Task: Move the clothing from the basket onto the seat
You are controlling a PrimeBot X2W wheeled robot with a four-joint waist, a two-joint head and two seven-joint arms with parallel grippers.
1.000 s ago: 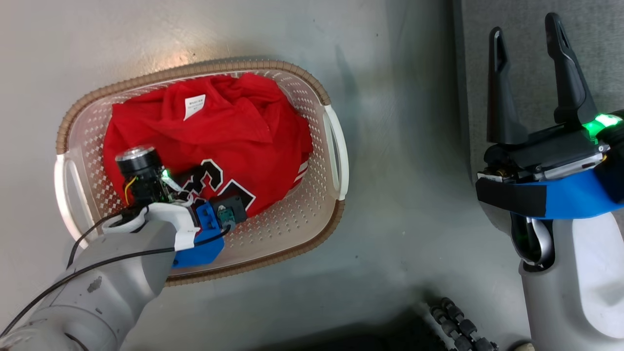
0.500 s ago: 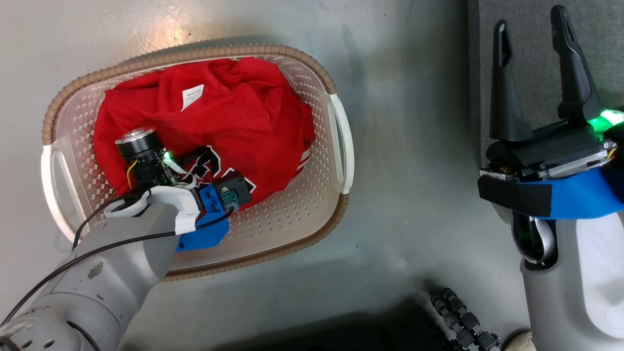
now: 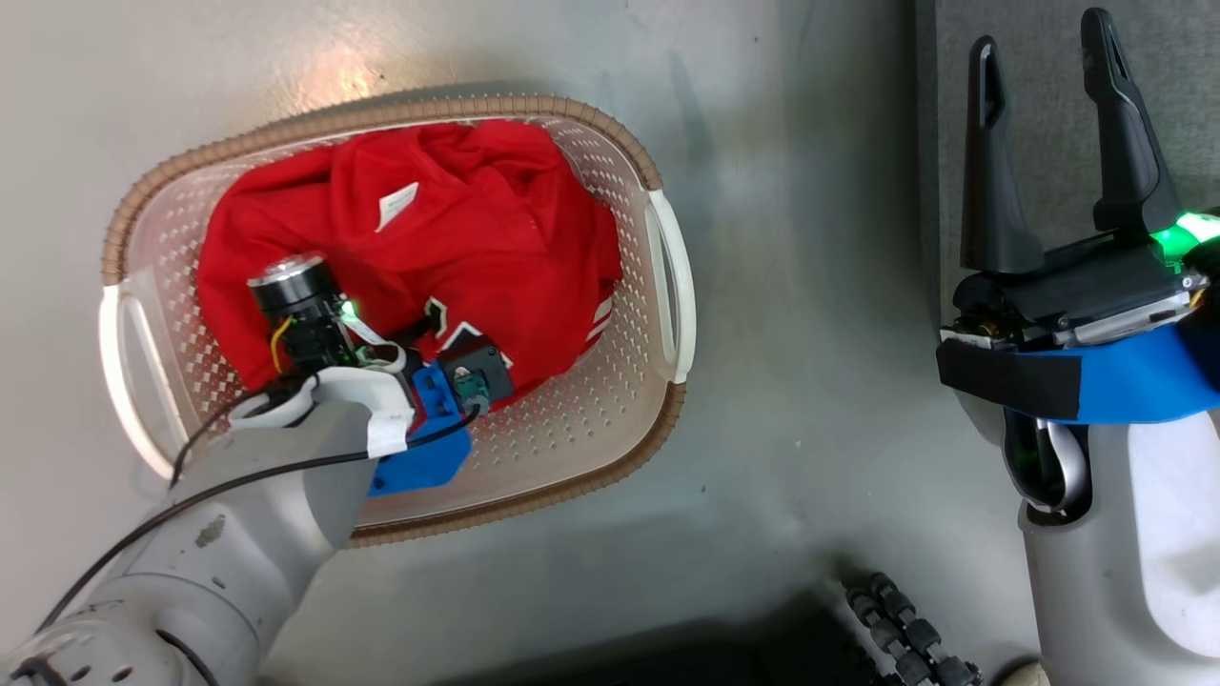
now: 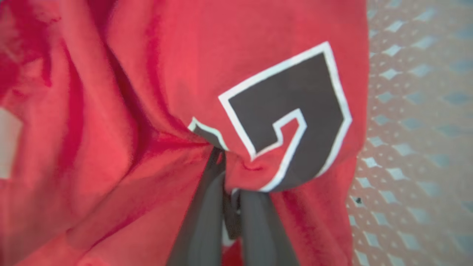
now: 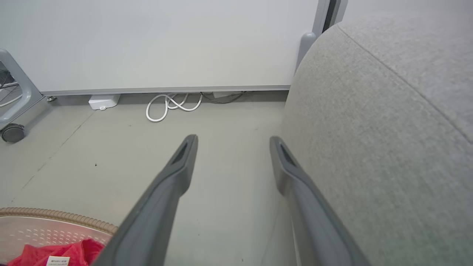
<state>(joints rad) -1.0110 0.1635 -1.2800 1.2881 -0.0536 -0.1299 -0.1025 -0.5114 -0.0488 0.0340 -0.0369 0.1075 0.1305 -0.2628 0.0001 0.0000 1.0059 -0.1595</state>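
The red clothing (image 3: 457, 229) lies heaped in the cream basket (image 3: 572, 429), a white neck tag (image 3: 396, 205) on top. My left gripper (image 4: 228, 173) points down into the heap and is shut on a pinched fold beside the black-and-white lettering (image 4: 292, 111). In the head view its wrist hides the fingertips. My right gripper (image 3: 1039, 33) hangs open and empty at the right, over the edge of the light-grey seat (image 3: 1172, 76). The right wrist view has the seat (image 5: 388, 129) to the right of the open right gripper (image 5: 232, 140) and a corner of the basket (image 5: 55, 214) at lower left.
The basket stands on a grey floor (image 3: 810, 286). A pale partition panel (image 5: 147, 44) on a wheel (image 5: 13, 133) closes the far side, with a white cable (image 5: 170, 107) and a small white box (image 5: 103, 101) at its foot. A black roller wheel of my base shows at the bottom.
My left gripper has shut on the lettered fabric, bunching it so some of the lettering is folded away. The head view shifted slightly. The right gripper stayed open.
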